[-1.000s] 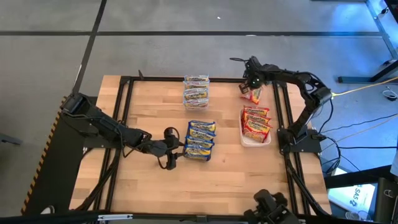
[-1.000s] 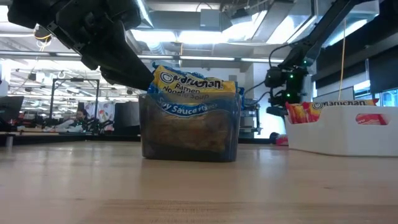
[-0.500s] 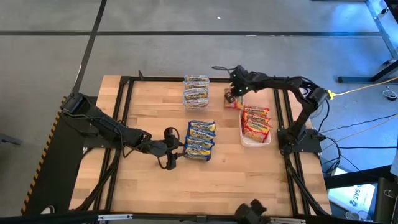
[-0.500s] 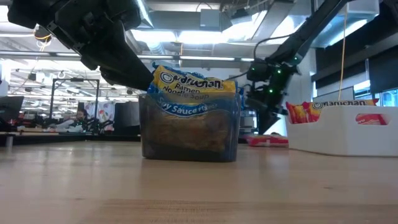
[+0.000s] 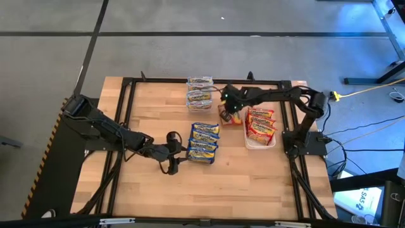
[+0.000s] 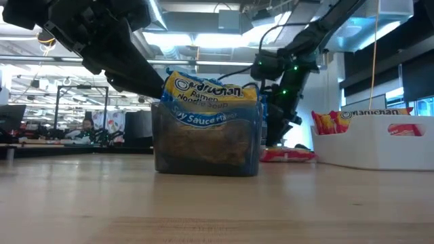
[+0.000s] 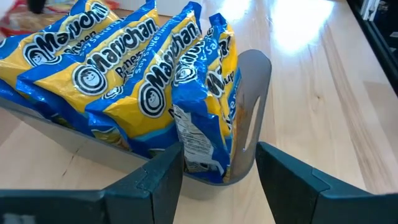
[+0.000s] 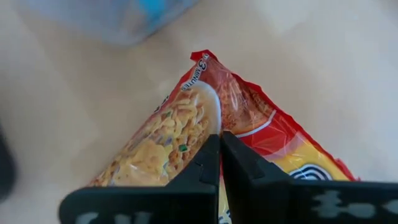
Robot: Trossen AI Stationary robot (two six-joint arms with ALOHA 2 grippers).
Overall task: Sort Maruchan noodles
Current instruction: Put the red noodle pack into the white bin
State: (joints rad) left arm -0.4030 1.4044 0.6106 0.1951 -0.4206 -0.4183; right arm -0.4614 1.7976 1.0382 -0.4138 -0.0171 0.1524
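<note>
A grey tray (image 5: pixel 204 143) (image 7: pixel 252 99) at mid-table holds several blue-and-yellow Maruchan noodle packets (image 7: pixel 124 81) standing on edge. My left gripper (image 5: pixel 180 151) (image 7: pixel 221 171) is open at the tray's left end. Its fingers stand on either side of the end wall and the last packet; I cannot tell whether they touch. My right gripper (image 5: pixel 229 105) (image 8: pixel 219 146) is shut on a red packet (image 5: pixel 229 116) (image 6: pixel 288 155), between the clear tub and the white tray. My right gripper pinches the red packet's wrapper (image 8: pixel 208 124) between its two shut fingers, slanting steeply down from above. The fingertips themselves cover the exact spot. In the low view the packet lies flat at table height below the gripper; I cannot tell whether it rests on the wood.
A clear tub (image 5: pixel 199 92) of yellow-brown packets stands at the far middle. A white tray (image 5: pixel 247 130) (image 6: pixel 380 146) with red packets sits at the right. Black frame rails (image 5: pixel 126 120) run along the table's edges. Bare wood lies along the near side.
My right gripper has swung from the table's far right corner toward the left and somewhat nearer, rolling as it went. It stayed shut on the red packet, which travelled with it, low over the table, to the spot between the tub and the white tray.
</note>
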